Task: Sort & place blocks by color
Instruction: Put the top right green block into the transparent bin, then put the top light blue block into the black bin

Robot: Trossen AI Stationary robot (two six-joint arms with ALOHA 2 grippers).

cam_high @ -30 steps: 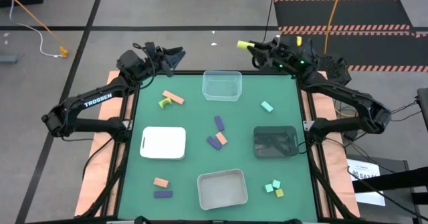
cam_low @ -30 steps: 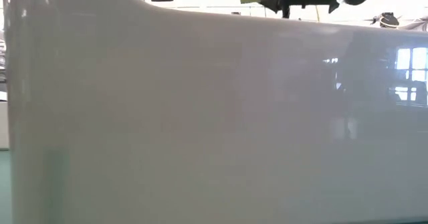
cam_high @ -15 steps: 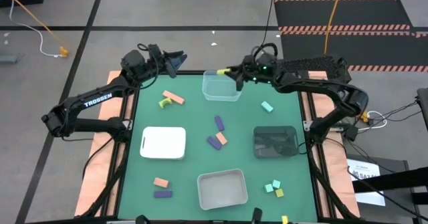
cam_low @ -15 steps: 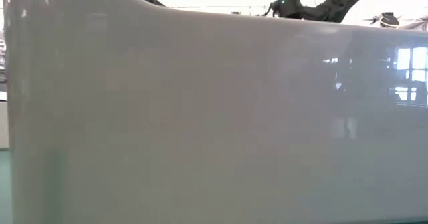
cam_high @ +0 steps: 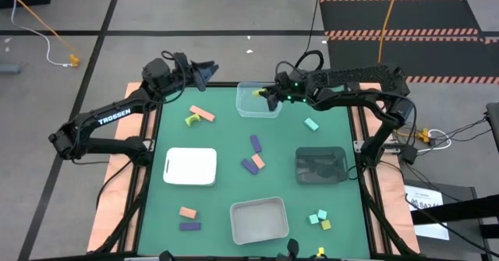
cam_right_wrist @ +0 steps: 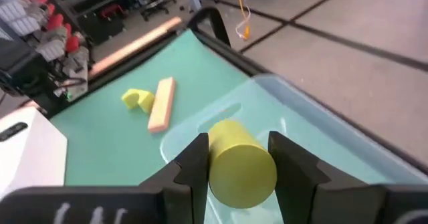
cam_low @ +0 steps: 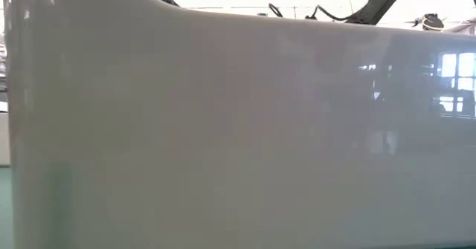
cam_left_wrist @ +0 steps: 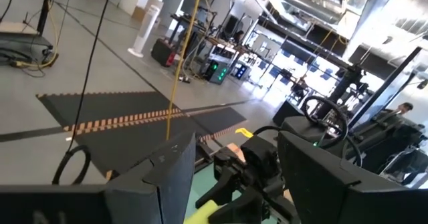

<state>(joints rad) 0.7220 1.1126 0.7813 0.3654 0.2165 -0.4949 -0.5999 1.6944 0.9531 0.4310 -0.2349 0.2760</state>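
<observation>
- The right tool point(cam_high: 263, 97) is gripping a yellow cylinder point(cam_right_wrist: 241, 162), holding it over the clear bin point(cam_high: 260, 110), probably to drop it there;
- The left tool point(cam_high: 204, 68) is waiting open and empty at the bench's far edge.

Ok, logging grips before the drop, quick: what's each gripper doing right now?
Left gripper: open, holding nothing, at the table's far left corner.
Right gripper: shut on a yellow cylinder, over the clear tray.
</observation>
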